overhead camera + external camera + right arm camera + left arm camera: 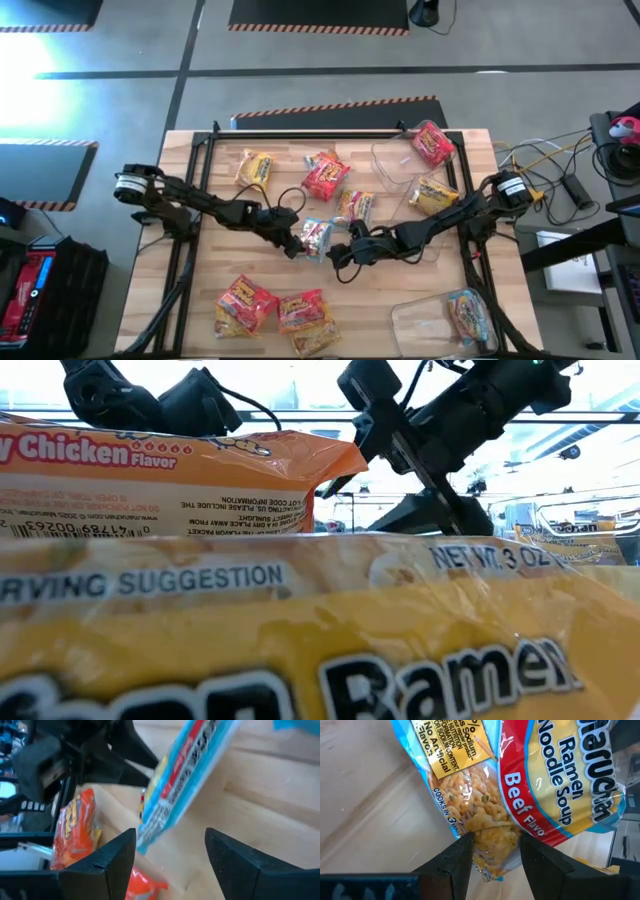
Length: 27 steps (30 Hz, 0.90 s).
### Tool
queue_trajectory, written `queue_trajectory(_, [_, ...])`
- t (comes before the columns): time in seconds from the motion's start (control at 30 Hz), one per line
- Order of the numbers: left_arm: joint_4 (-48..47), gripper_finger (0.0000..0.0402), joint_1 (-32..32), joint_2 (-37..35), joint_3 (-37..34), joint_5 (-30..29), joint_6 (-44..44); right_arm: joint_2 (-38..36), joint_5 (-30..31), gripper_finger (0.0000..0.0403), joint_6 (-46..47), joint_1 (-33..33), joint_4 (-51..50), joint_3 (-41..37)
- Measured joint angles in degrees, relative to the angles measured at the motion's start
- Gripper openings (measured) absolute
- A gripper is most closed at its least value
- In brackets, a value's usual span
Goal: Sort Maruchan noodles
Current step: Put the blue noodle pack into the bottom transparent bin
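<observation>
A light-blue Maruchan noodle packet with a red "Beef" band is at the table's middle. My left gripper is shut on it from the left. My right gripper stands open just right of it. In the right wrist view its fingers flank the packet's lower edge without touching. Loose packets lie flat on the table: yellow ones, a red one, and four at the near left. My left gripper pinches one end of the light-blue packet between its two fingers. The fingers slant down from the table's left. The packet stands tilted on edge beyond them. Whether its low corner touches the table I cannot tell.
A clear tub at the far right has a red packet and a yellow one by it. Another clear tub at the near right holds a light-blue packet. A black frame rims the table. Two packets fill the low view.
</observation>
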Motion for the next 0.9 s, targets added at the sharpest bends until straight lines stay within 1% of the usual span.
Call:
queue_trajectory(0.1, [0.0,0.0146,0.0,0.2,0.0,-0.2,0.0,0.7,1.4,0.0230,-0.4,-0.6,0.0,-0.1])
queue_trajectory(0.2, [0.4,0.0146,0.0,0.6,0.0,-0.2,0.0,2.0,1.4,0.0231,-0.5,-1.2,1.0,0.0])
queue_trajectory(0.4, [1.1,0.0146,0.1,1.9,0.1,-0.2,-0.3,5.9,1.4,0.0231,-0.6,-1.4,7.8,0.3])
queue_trajectory(0.9, [2.5,0.0146,0.1,2.8,0.0,-0.4,-0.5,7.4,3.4,0.0228,-2.7,-2.6,9.4,0.2])
